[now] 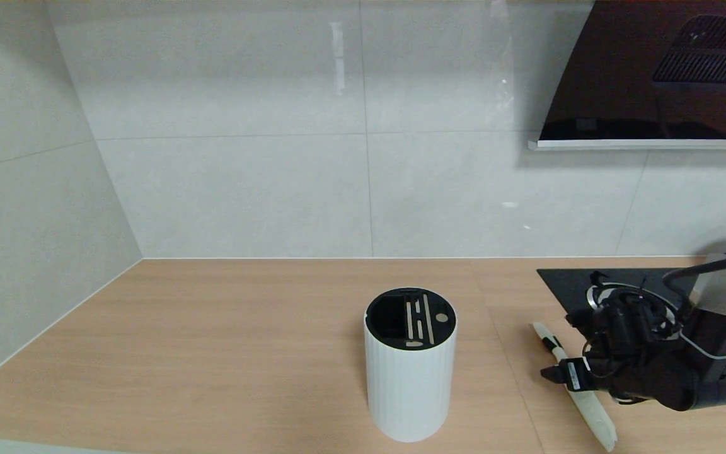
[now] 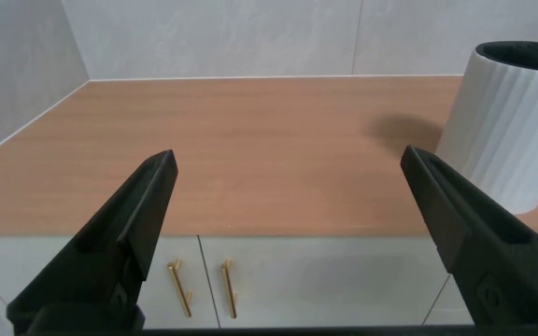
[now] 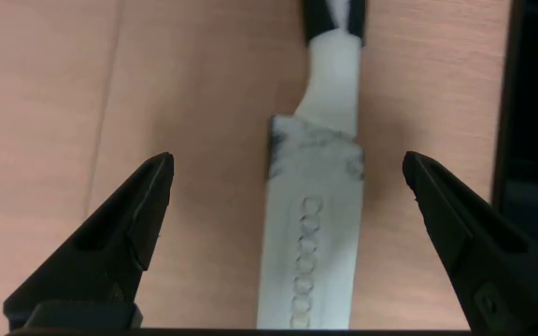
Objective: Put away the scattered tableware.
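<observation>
Glossy pale tiled wall point(image 1: 243, 126) is noted behind and to the left of a wood-grain desk point(image 1: 243, 353). A dark glass range hood point(image 1: 653, 75) is mounted at upper right. A black cooktop point(image 1: 564, 280) is set into the desk's right end.

The left wrist view adds pale cabinet fronts point(image 2: 344, 280) with two brass pull handles point(image 2: 229, 289) under the desk's front edge.

A white ribbed cylindrical holder point(image 1: 408, 384) with a black slotted top is stood upright near the front edge, about mid-desk.

A white knife point(image 1: 592, 410) is laid flat between holder and cooktop, near the front edge. In the right wrist view a row of small circles along the blade and a grey-mottled bolster are resolved.

Right tool point(image 3: 286, 166) is held open, with one finger on either side of the knife and clear of it. Left tool point(image 2: 288, 159) is held open just off the front edge with nothing between its fingers and the holder to one side.
</observation>
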